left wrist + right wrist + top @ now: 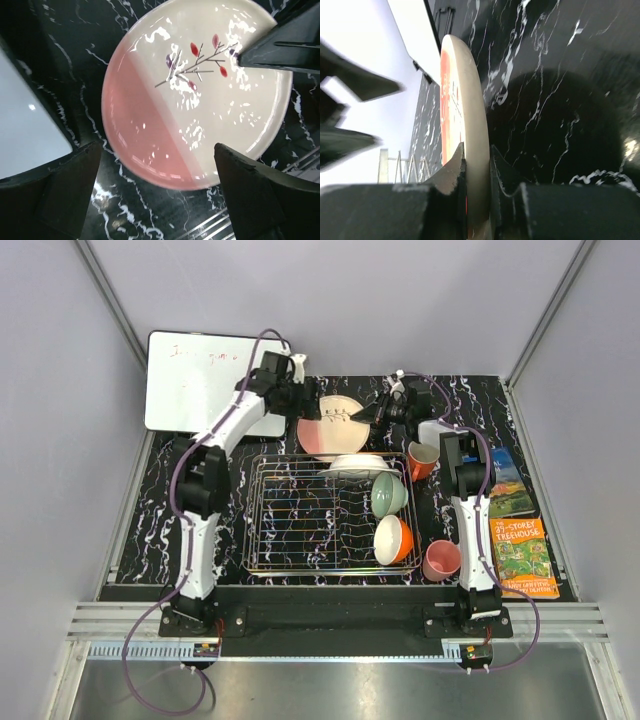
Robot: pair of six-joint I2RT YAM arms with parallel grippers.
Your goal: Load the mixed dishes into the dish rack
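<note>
The pink-cream plate with leaf sprig [328, 427] is held just above the black marbled table behind the dish rack [300, 530]. My right gripper [367, 415] is shut on its right rim [467, 100], one finger on each face, seen close in the right wrist view [477, 160]. My left gripper [298, 398] hangs open over the plate's left side, its fingers straddling the pink half [150, 140] without touching. In the rack stand a white plate [358, 465], a pale green bowl [390, 493] and a white-inside orange bowl [393, 538]. An orange mug [421, 460] and a pink cup [441, 560] sit on the table right of the rack.
A white whiteboard [205, 380] lies at the back left, close to the left arm. Colourful books [520, 530] lie along the right edge. The rack's back wires [225, 225] run just in front of the plate. Grey walls enclose the table.
</note>
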